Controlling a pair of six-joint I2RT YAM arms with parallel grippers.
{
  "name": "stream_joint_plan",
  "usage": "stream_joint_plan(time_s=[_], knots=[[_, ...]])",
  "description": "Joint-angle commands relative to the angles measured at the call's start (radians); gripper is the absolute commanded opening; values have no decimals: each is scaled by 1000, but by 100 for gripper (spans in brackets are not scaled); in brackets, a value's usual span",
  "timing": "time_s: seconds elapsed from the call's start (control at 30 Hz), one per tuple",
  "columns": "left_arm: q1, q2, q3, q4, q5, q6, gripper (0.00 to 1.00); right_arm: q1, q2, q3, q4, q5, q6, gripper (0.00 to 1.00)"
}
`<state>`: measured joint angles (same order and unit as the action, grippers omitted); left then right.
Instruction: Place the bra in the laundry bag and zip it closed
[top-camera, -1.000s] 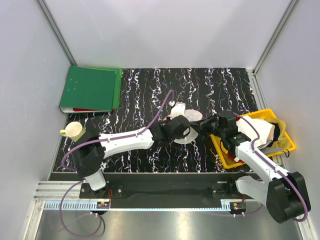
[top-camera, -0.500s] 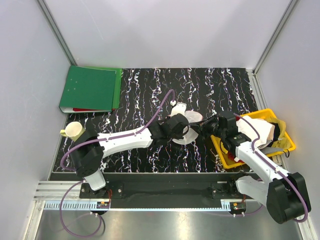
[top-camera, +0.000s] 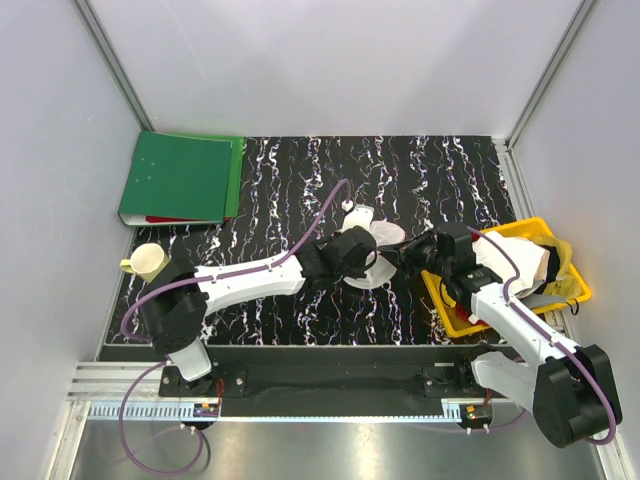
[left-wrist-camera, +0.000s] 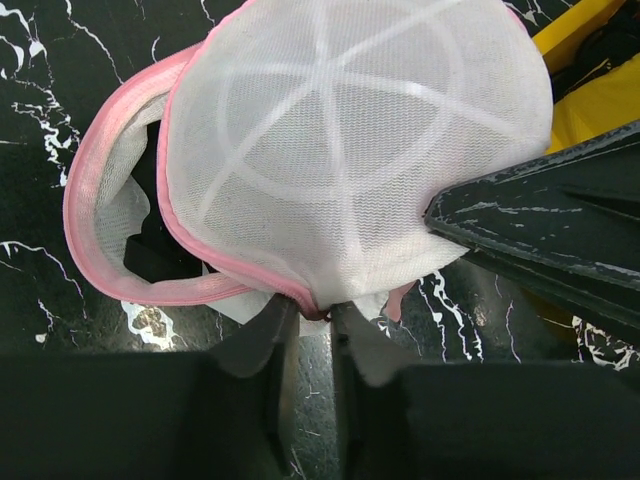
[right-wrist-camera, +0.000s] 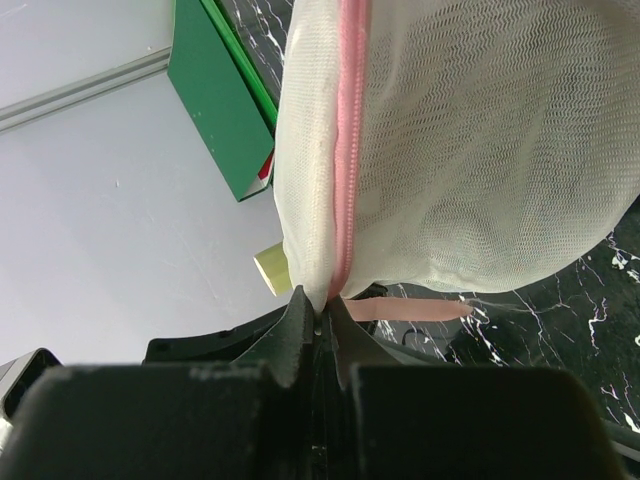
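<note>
Black marbled table (top-camera: 300, 170), left gripper (left-wrist-camera: 315, 318) pinching rim of laundry bag (left-wrist-camera: 350, 150), right gripper (right-wrist-camera: 320, 308) pinching its seam

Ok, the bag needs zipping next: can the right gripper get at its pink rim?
Probably yes: the right gripper is shut on the laundry bag at its pink rim, nothing between; the left gripper pinches the rim elsewhere.

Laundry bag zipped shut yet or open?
Open. On the laundry bag, the pink rims gape apart at one side, with the black bra showing in the gap.
</note>
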<state>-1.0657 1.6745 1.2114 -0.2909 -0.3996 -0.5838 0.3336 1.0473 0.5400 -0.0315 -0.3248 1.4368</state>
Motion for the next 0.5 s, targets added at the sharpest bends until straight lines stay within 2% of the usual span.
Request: stream_joint_plan(time_s=[0.0, 0.03, 0.07, 0.27, 0.47], knots=[[7, -22, 22, 47, -4, 15, 13, 8, -18, 26, 4, -22, -4, 0], [7, -25, 20, 47, -5, 13, 11, 7, -18, 25, 4, -20, -3, 0], [7, -27, 19, 47, -8, 15, 0, 7, -20, 23, 4, -19, -4, 0], [10, -47, 11, 16, -16, 30, 0, 7, -10, 20, 7, 1, -29, 0], [50, -110, -59, -7, 100, 71, 0, -4, 48, 67, 4, -3, -166, 0]])
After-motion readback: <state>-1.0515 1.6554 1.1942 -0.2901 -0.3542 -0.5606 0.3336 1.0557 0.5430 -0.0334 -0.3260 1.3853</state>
